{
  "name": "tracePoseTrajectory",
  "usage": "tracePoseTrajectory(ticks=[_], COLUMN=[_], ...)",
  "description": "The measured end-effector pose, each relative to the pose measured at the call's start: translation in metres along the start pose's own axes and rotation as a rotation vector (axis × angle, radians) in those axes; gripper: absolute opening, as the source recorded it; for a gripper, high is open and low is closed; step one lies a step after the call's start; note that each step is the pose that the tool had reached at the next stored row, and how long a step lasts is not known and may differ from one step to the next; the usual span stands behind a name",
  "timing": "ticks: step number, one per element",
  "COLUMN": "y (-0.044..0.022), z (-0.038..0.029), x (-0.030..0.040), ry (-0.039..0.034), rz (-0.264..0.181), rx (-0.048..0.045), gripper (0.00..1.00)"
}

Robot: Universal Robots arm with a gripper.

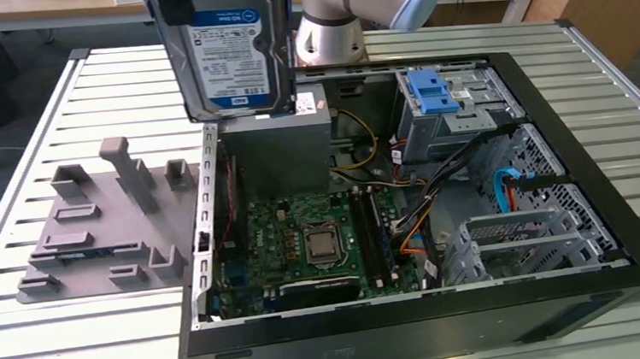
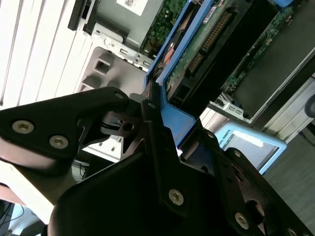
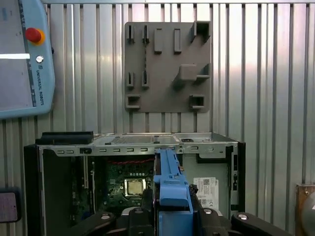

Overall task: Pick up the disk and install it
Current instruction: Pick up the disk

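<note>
"Second wrist view: what sits closest to the lens?"

"The gripper. Its black fingers are clamped on the blue carrier frame of the disk, one on each side. The drive runs away from the camera, its green circuit-board face and connector showing."

"And in the first wrist view?"

"The gripper again, with the disk seen edge-on as a blue strip between the fingers. Below it lies the open computer case."

"So the disk is in the air?"

"Yes. In the exterior view the disk hangs upright, its white-and-blue label facing the camera. It is clear of everything, above the case wall on the exterior view's left and over the grey power-supply box."

"What lies under it?"

"The black computer case lies on its side, open. Inside it are the motherboard and, towards the exterior view's right, a metal drive cage with a blue latch on top."

"And further out?"

"A grey fixture plate with raised blocks lies just beside the case on the slatted metal table. The robot arm rises behind the case. In the first wrist view a teach pendant with a red button lies on the table, apart from the fixture plate."
</note>
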State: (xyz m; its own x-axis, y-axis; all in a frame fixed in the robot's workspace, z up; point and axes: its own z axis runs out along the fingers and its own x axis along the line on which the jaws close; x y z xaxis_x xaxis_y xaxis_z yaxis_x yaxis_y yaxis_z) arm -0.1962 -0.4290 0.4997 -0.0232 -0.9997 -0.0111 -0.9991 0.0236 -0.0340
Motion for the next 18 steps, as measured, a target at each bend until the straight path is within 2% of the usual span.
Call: tracePoseTrajectory(ticks=[18], y=[-0.0819], z=[0.0048], x=[-0.0018], ry=[-0.0001], rz=[0.000], rx=[0.0000], gripper=[0.36])
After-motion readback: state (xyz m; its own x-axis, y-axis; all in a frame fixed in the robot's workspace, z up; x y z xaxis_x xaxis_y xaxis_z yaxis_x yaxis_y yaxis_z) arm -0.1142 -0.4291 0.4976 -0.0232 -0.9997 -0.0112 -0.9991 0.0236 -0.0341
